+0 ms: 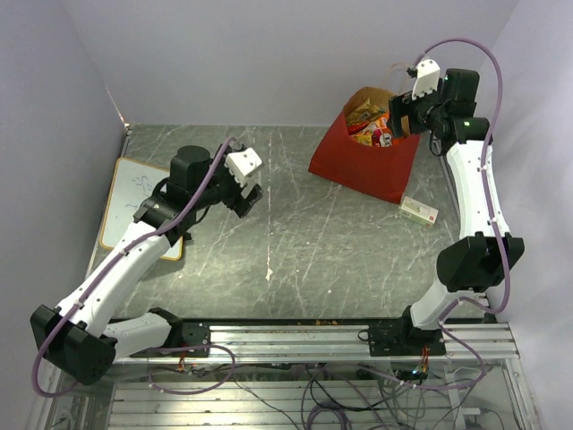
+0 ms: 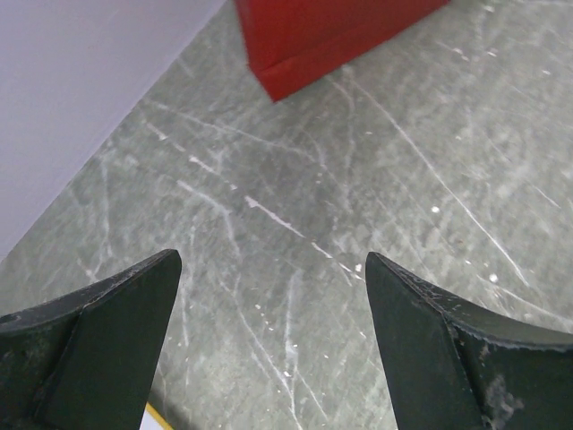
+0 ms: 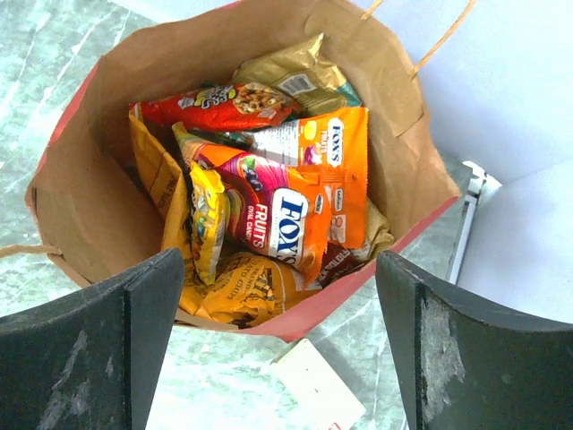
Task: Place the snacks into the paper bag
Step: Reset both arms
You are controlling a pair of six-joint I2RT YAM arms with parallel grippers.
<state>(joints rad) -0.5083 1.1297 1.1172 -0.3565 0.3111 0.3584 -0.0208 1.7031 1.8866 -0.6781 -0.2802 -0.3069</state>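
1. The red paper carrier bag with brown kraft lining (image 1: 363, 166) is pictured open at the far right of the grey marbled tabletop (image 1: 295, 242), filled with crinkly snack packets (image 3: 286, 210).
2. The right fingers (image 3: 134, 340) are held spread and empty directly above its mouth.
3. The left fingers (image 2: 116, 331), likewise parted, are poised over the tabletop, well apart from the bag.

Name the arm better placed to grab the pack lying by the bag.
Right. The right gripper, open, hangs over the bag, and the pack lies just beside that arm. The left gripper, also open, is far off to the left.
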